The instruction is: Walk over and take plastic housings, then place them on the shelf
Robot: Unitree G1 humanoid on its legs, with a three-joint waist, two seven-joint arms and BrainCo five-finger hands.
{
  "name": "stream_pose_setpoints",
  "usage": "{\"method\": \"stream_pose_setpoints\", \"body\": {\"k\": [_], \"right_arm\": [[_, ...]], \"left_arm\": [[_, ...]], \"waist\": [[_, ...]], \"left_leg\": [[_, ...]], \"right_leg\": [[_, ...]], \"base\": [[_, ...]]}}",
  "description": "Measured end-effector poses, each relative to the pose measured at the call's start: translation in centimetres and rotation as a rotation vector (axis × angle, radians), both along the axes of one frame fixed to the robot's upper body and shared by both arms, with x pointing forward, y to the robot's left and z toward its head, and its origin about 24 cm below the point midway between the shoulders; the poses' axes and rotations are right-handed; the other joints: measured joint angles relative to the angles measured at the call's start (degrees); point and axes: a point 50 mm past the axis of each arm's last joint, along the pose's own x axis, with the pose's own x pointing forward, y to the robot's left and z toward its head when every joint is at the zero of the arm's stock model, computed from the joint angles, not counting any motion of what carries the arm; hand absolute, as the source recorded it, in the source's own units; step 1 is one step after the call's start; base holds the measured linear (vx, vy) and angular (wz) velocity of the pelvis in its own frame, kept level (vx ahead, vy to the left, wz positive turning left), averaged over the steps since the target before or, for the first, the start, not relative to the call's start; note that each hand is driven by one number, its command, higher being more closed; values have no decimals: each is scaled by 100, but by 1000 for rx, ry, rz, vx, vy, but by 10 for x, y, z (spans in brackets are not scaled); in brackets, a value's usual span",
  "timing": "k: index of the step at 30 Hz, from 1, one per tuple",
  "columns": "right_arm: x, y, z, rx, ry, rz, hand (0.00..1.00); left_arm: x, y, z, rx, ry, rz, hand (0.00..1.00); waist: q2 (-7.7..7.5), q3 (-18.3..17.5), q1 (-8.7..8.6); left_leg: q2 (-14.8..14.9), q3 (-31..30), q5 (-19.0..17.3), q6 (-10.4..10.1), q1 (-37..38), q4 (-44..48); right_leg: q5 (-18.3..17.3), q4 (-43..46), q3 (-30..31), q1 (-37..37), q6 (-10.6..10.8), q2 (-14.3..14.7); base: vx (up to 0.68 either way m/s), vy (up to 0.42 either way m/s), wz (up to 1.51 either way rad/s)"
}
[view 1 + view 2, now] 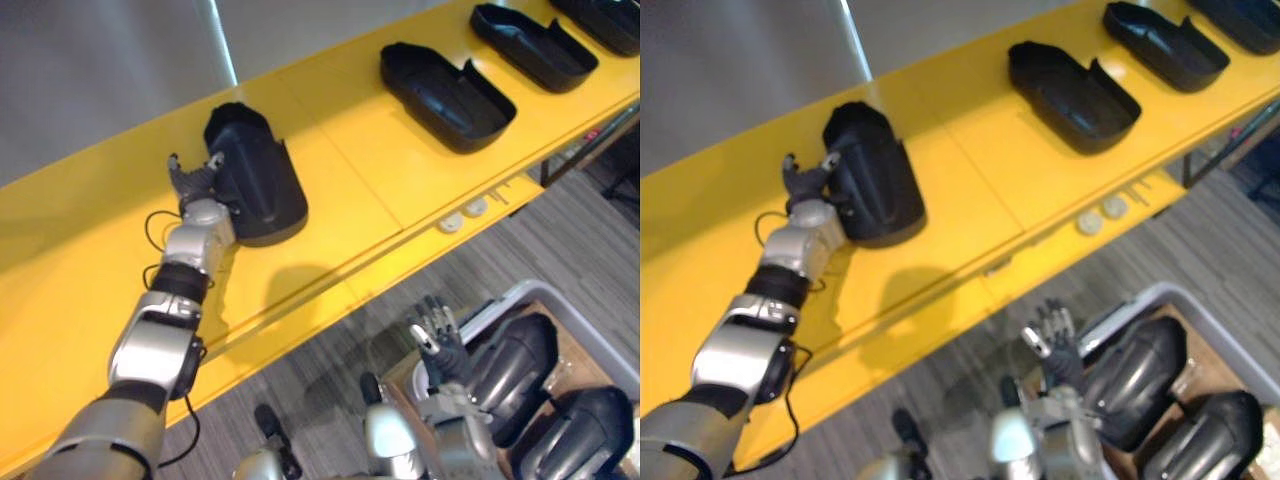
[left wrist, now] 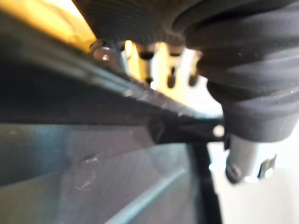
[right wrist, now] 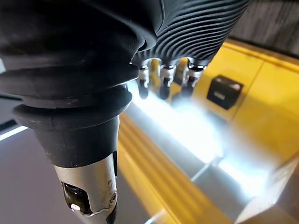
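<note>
Black housing [image 1: 255, 180] is lying on the yellow shelf [image 1: 350, 190], left hand [image 1: 195, 185] touching its side, fingers loose, so placing is apparently finishing; next, backing off toward the bin [image 1: 505, 295], where the right hand [image 1: 437, 335] is hanging spread, empty.

A long yellow shelf [image 1: 380, 190] of smooth painted panels runs slantwise across the room, a thin seam crossing it where two panels meet. Below its front edge sits a lower yellow ledge [image 1: 415, 255] carrying two pale round pieces [image 1: 462, 215], perhaps caps or fittings, too small to tell. Behind stands a plain grey wall [image 1: 100, 70] with a pale vertical strip [image 1: 222, 45]. The floor is grey striped carpet [image 1: 560, 250]. A dark metal leg [image 1: 544, 172] shows under the shelf's far end.
</note>
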Motion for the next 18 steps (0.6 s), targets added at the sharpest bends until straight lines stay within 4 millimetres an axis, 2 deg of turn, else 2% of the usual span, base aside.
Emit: {"method": "stream_pose_setpoints", "body": {"k": [4,6,9,11,13,15,18], "right_arm": [[7,2,9,-39,-67,9,0],[12,-1,15,-117,-106,10,0],[17,-8,23,-203,-148,-48,0],[22,-12,31,-270,-188,-96,0],[31,-21,50,-333,-293,-181,0],[33,-26,62,-354,-350,-215,0],[37,-28,101,-383,-537,-272,0]], "left_arm": [[-1,-8,16,11,-112,-25,0],[-5,-14,34,48,-215,-40,0],[-18,-24,63,92,-398,-59,0],[-30,-26,81,103,-530,-57,0],[-56,-33,105,101,-718,-84,0],[-69,-38,111,96,-794,-105,0],[-100,-44,116,97,-920,-150,0]], "waist": [[-44,291,4],[36,458,27],[131,530,173],[143,537,260],[149,538,409],[161,533,466],[205,508,529]], "left_leg": [[64,-186,-490,31,-313,955],[150,-317,-744,74,-579,1544],[153,-431,-834,84,-708,1785],[144,-490,-833,84,-713,1793],[137,-574,-826,73,-726,1777],[132,-600,-821,70,-735,1773],[75,-655,-779,83,-750,1757]], "right_leg": [[-259,462,-60,-12,33,-93],[-364,698,-156,-44,45,-103],[-485,942,-229,-105,43,-142],[-544,1033,-293,-105,39,-158],[-613,1135,-367,-103,18,-166],[-628,1157,-383,-104,17,-168],[-635,1178,-460,-101,22,-219]], "base": [[-8,5,16],[-36,0,23],[-44,6,19],[-45,-12,15],[-63,-28,16],[-35,-16,10],[-11,0,13]]}}
